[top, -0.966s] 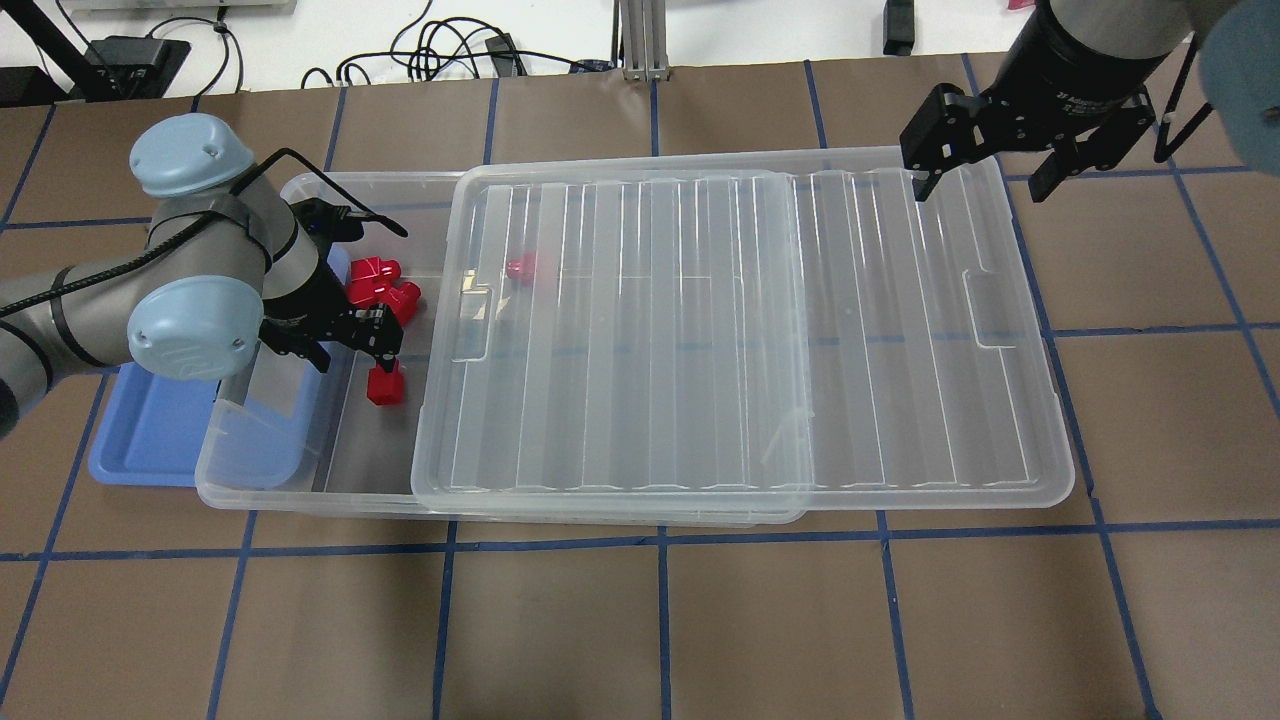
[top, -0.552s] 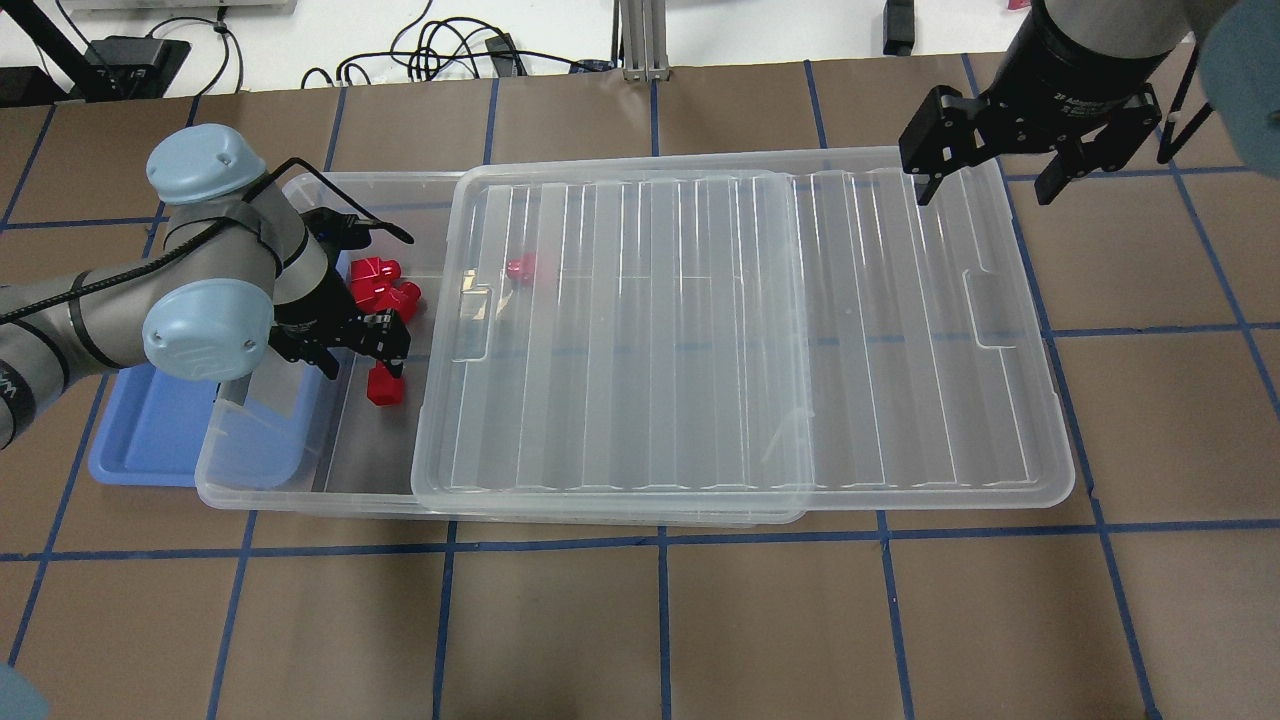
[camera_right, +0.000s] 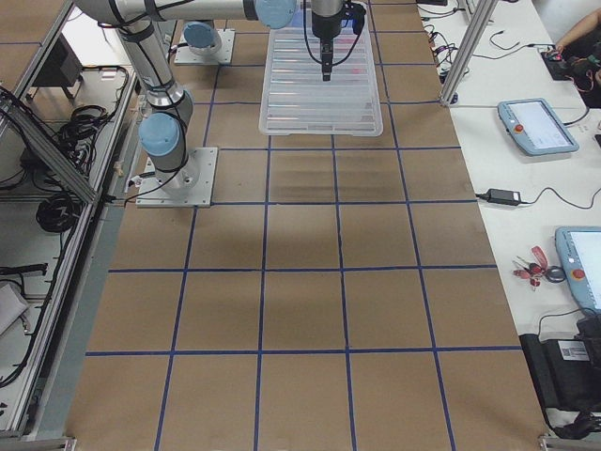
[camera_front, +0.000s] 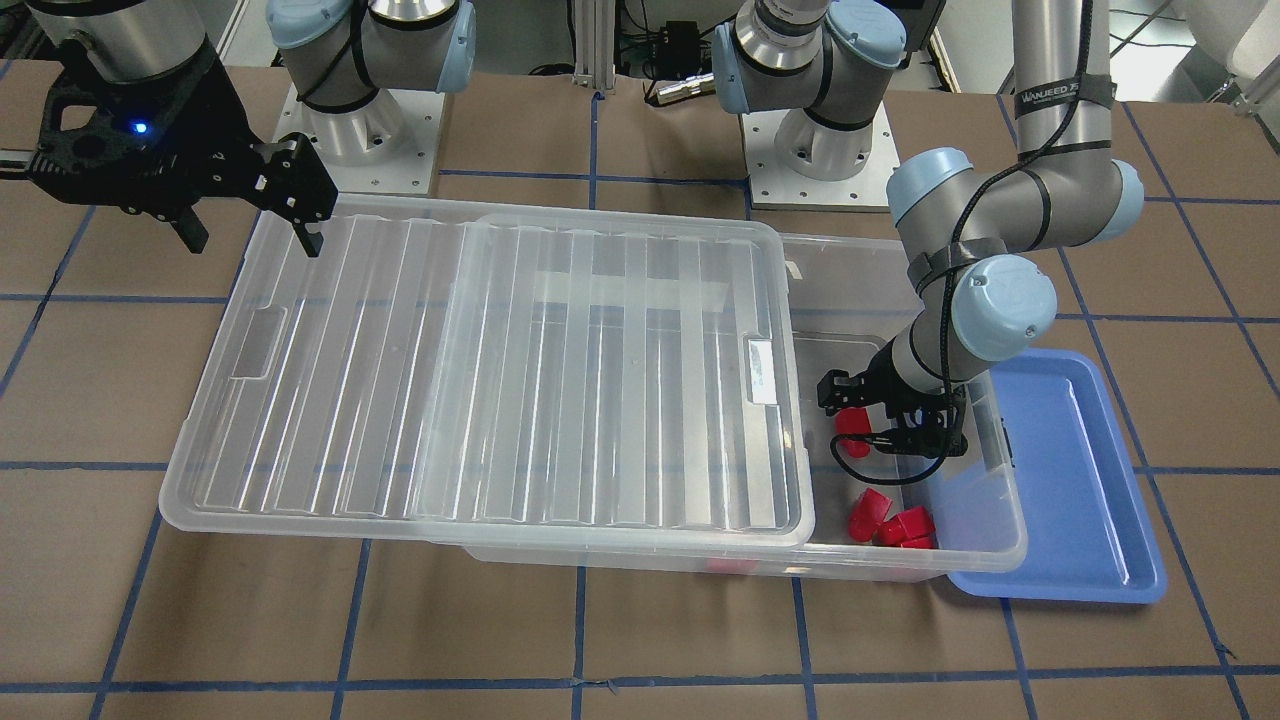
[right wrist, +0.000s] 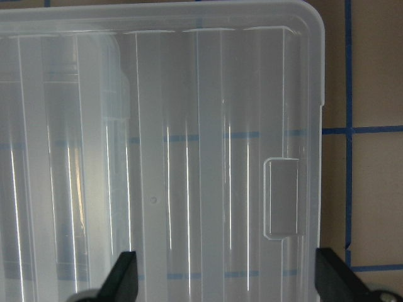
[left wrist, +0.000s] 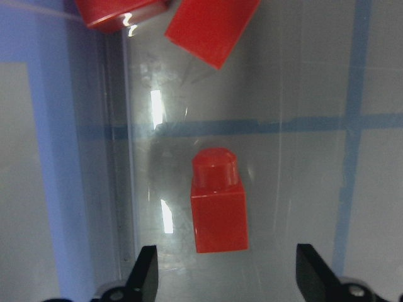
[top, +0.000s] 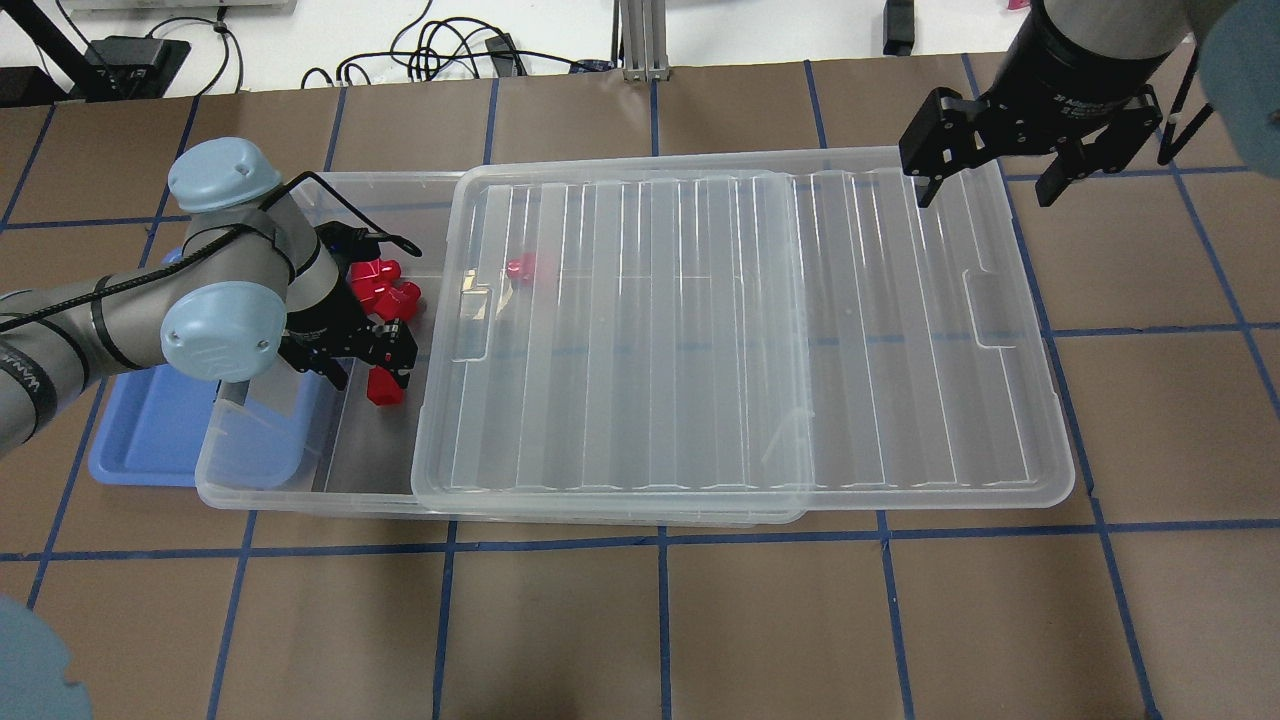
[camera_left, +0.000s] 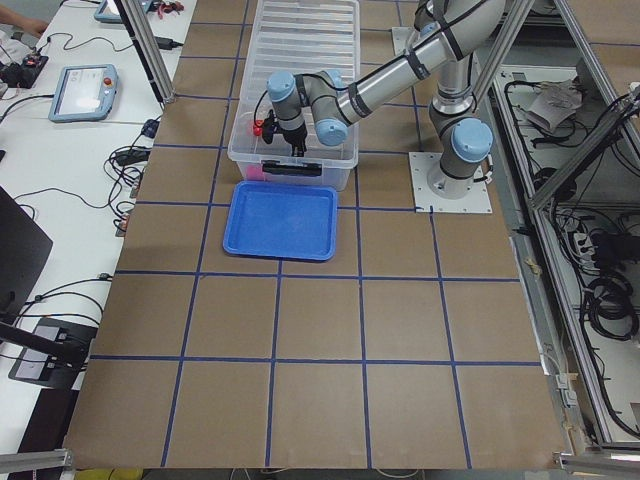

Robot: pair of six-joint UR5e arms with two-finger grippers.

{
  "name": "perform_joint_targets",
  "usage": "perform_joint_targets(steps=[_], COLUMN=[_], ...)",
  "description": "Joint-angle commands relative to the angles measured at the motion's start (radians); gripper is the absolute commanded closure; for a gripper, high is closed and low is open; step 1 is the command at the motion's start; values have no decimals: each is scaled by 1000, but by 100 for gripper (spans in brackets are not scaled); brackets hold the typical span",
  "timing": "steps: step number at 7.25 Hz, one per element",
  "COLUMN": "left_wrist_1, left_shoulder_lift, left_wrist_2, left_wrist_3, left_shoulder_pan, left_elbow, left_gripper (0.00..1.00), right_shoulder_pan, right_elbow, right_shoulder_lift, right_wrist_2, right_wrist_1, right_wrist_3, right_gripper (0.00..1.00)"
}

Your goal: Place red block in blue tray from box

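A lone red block [top: 385, 388] lies on the floor of the clear box [top: 300, 485], in its uncovered left end. My left gripper [top: 372, 368] hangs open just over it. In the left wrist view the block [left wrist: 218, 201] lies between and just ahead of the two fingertips [left wrist: 146, 272], untouched. It also shows in the front view [camera_front: 852, 432]. The blue tray [top: 150, 430] lies empty outside the box's left end, partly under it. My right gripper [top: 985, 185] is open and empty above the far right corner of the lid [top: 740, 330].
A cluster of red blocks [top: 385, 285] lies further back in the open end, and one more [top: 521, 267] under the lid. The ribbed lid is slid to the robot's right and overhangs the box there. The left arm's elbow [top: 215, 325] hangs over the box wall and tray.
The left arm and gripper have moved down, closing in over the lone red block. The block has not moved. The right gripper stays nearly still.
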Motion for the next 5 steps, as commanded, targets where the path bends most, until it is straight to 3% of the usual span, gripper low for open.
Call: perform_joint_targets(steps=[1, 3, 5], left_wrist_1=[21, 42, 47], left_shoulder_lift=[-32, -57, -65], left_wrist_2=[1, 0, 0], left_wrist_3=[-3, -3, -4], left_shoulder_pan=[1, 1, 1], left_elbow=[0, 0, 8], left_gripper=[20, 22, 100], right_shoulder_pan=[1, 1, 1], right_elbow=[2, 4, 4], right_shoulder_lift=[0, 0, 0], right_wrist_2=[5, -1, -3], right_wrist_1=[0, 0, 0], right_wrist_3=[1, -1, -2], right_gripper=[0, 0, 0])
